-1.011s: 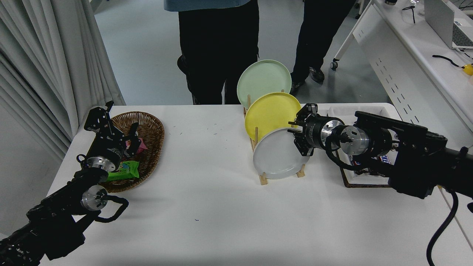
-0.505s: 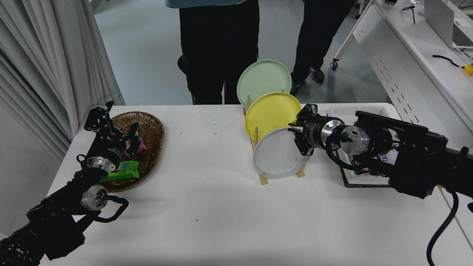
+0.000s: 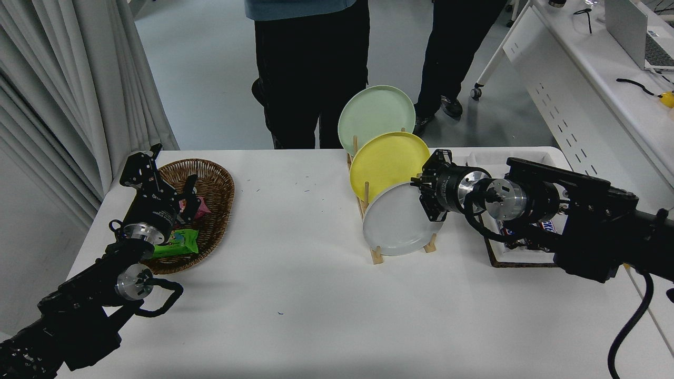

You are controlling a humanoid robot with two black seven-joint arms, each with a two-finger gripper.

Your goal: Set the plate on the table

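Observation:
The light grey plate (image 3: 397, 221) stands on edge in the front slot of a wooden rack (image 3: 375, 256) on the white table (image 3: 295, 284). My right gripper (image 3: 427, 199) reaches in from the right and is shut on the plate's upper right rim. The plate still rests in the rack. My left gripper (image 3: 167, 175) is parked open at the lower left, above a wicker basket (image 3: 218, 181).
A yellow plate (image 3: 388, 160) and a pale green plate (image 3: 375, 116) stand behind the grey one in the rack. A white tray with a candy bar (image 3: 518, 261) lies under my right arm. Two people (image 3: 310, 68) stand at the far edge. A white desk (image 3: 579, 89) is at the right.
The grey plate and the two plates behind it have shifted slightly to the right. My right gripper stays at the plate's rim. The left arm has not moved.

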